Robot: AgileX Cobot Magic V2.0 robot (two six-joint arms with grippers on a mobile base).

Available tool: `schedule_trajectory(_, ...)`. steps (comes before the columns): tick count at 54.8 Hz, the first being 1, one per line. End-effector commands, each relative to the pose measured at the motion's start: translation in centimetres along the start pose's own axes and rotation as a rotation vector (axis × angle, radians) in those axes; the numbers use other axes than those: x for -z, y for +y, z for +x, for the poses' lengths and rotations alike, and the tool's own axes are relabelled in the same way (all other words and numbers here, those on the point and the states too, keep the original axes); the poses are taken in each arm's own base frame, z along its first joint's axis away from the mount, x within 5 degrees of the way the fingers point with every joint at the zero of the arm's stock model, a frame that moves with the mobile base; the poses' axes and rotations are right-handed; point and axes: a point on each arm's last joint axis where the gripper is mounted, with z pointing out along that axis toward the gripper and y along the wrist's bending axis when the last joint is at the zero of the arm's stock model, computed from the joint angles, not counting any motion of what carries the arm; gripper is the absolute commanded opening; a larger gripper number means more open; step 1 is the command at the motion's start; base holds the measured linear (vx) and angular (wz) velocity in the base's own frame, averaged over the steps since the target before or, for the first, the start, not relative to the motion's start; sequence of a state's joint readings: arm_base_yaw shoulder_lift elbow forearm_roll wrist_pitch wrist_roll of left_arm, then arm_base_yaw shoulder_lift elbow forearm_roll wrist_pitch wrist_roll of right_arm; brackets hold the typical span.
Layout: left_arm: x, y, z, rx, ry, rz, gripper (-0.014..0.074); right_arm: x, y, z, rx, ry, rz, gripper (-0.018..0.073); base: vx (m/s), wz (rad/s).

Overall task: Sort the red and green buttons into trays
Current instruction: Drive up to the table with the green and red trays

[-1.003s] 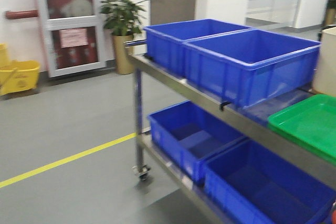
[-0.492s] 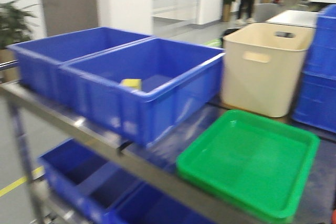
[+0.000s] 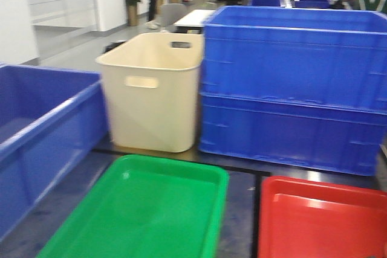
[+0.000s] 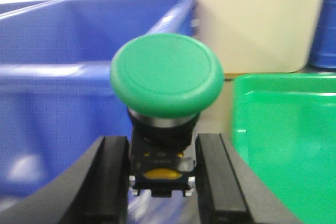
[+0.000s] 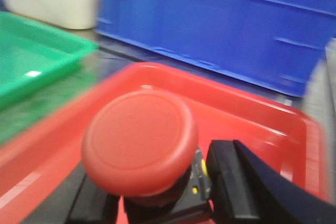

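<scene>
The left gripper (image 4: 163,178) is clamped on the green button (image 4: 165,77), held up near the green tray (image 4: 286,145). The right gripper (image 5: 160,200) is clamped on the red button (image 5: 139,140), which looks to be over the red tray (image 5: 247,111). I think the drop comes next: each gripper must get over its own tray, go low and let go.

The red tray (image 3: 320,222) and the green tray (image 3: 145,209) are cut off by the lower edge. The body of the red button (image 5: 139,140) is mostly hidden under its cap.
</scene>
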State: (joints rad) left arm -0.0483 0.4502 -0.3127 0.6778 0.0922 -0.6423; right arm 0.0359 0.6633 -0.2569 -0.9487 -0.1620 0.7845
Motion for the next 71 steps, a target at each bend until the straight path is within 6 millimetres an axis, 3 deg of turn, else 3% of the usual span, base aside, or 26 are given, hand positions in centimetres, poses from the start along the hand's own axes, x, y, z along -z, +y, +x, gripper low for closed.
schedule_trajectory(1, 0.12, -0.37, -1.54, 0.013, -0.084, 0.044, 0.0000, 0.06, 0.11, -1.42, 0.001, -0.071, -0.029, -0.0008, 0.16, -0.62)
schedule_trajectory(22, 0.12, -0.37, -1.54, 0.013, -0.084, 0.044, 0.0000, 0.06, 0.12, -1.43, 0.001, -0.072, -0.029, -0.0008, 0.08, -0.31)
schedule_trajectory(71, 0.19, -0.72, -2.01, 0.013, -0.136, 0.083, 0.0000, 0.06, 0.14, -1.45, 0.001, -0.074, -0.031, -0.0008, 0.00, -0.01)
